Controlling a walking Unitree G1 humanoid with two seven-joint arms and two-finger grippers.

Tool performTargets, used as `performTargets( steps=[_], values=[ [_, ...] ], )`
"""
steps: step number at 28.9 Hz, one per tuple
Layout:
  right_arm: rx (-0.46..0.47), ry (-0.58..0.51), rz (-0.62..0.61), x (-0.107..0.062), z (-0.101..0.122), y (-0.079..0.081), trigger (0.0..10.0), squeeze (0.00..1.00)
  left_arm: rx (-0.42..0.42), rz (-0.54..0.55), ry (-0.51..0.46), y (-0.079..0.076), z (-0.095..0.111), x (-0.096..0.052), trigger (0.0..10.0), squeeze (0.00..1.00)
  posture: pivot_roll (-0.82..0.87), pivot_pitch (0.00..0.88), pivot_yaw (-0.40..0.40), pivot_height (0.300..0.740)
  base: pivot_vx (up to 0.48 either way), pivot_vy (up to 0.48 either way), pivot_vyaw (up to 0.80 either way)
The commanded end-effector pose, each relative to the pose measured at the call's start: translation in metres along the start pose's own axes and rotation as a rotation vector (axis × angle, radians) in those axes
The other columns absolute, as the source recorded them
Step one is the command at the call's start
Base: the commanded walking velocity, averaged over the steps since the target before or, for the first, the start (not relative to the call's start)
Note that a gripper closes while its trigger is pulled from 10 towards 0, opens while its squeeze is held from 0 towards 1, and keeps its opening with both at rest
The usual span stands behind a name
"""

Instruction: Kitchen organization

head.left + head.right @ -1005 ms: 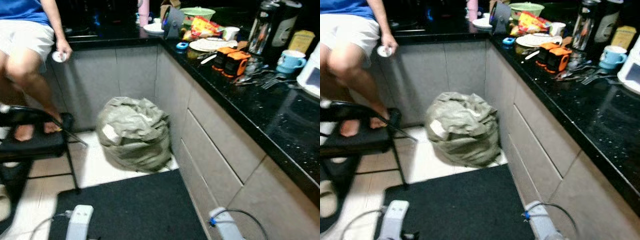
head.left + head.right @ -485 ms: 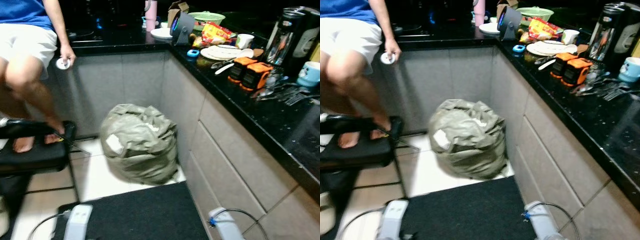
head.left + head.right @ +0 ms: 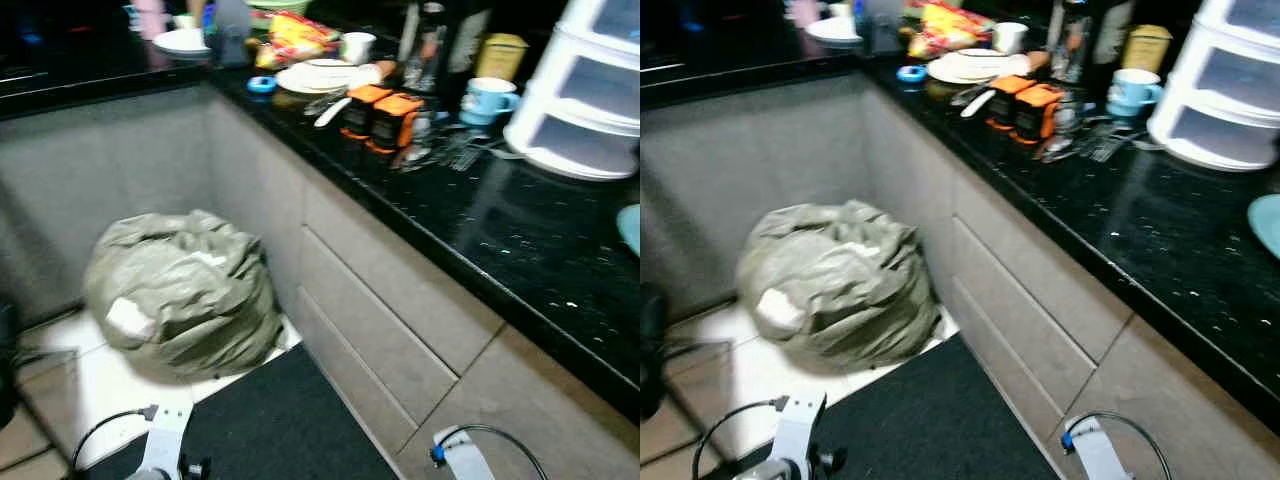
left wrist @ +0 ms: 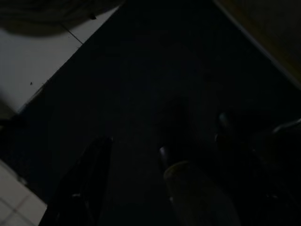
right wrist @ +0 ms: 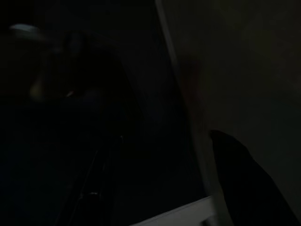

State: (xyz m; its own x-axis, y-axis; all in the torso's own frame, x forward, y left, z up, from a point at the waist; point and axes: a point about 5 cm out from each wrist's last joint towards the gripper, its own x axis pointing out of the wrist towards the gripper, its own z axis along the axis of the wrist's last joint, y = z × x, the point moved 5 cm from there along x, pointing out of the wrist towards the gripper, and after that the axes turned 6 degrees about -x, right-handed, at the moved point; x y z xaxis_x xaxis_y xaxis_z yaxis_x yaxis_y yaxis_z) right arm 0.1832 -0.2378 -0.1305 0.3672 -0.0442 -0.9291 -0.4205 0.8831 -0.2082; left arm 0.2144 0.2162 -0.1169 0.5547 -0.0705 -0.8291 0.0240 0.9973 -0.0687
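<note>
Black stone surface [image 3: 520, 240] runs along grey cabinet drawers [image 3: 380, 310] in a dim kitchen, crowded at its far end. Two orange-lidded containers [image 3: 382, 115] stand side by side near the edge, just beside a scatter of cutlery [image 3: 455, 150] and a blue mug [image 3: 490, 98]; behind them lie stacked plates [image 3: 320, 75] and a snack bag [image 3: 295, 25], and a white drawer unit [image 3: 590, 85] stands to the right. The containers look stiff, light and smooth-sided, likely best gripped across the body below the lid. The mug and plates are breakable and probably slippery; the mug's wall or handle offers the surest hold. Loose forks are thin and lie flat, awkward for long fingers.

On the floor by the cabinets, a bulging grey-green sack [image 3: 180, 290] slumps on white tile [image 3: 100, 380] at the edge of a dark mat [image 3: 280, 430]; soft and shapeless, it would want gathering at the top.

Both arms hang low over the mat. The left gripper [image 4: 134, 160] looks released, fingers apart. The right gripper [image 5: 164, 174], in deep shade beside the cabinet, also appears spread and empty-handed.
</note>
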Motion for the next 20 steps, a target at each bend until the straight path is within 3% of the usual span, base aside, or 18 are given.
performTargets(
  steps=[1,20],
  values=[
    [-0.005,0.031,0.012,0.000,-0.008,0.003,10.0,0.00,0.030,-0.007,0.006,0.001,-0.002,-0.001,10.0,0.00,0.04,0.000,-0.014,0.740,0.000,0.000,-0.80],
    [-0.002,0.156,0.048,-0.003,-0.045,0.015,10.0,0.00,0.081,0.006,-0.015,-0.001,0.004,0.001,10.0,0.00,0.04,0.000,-0.013,0.740,0.000,0.000,-0.80]
  ],
)
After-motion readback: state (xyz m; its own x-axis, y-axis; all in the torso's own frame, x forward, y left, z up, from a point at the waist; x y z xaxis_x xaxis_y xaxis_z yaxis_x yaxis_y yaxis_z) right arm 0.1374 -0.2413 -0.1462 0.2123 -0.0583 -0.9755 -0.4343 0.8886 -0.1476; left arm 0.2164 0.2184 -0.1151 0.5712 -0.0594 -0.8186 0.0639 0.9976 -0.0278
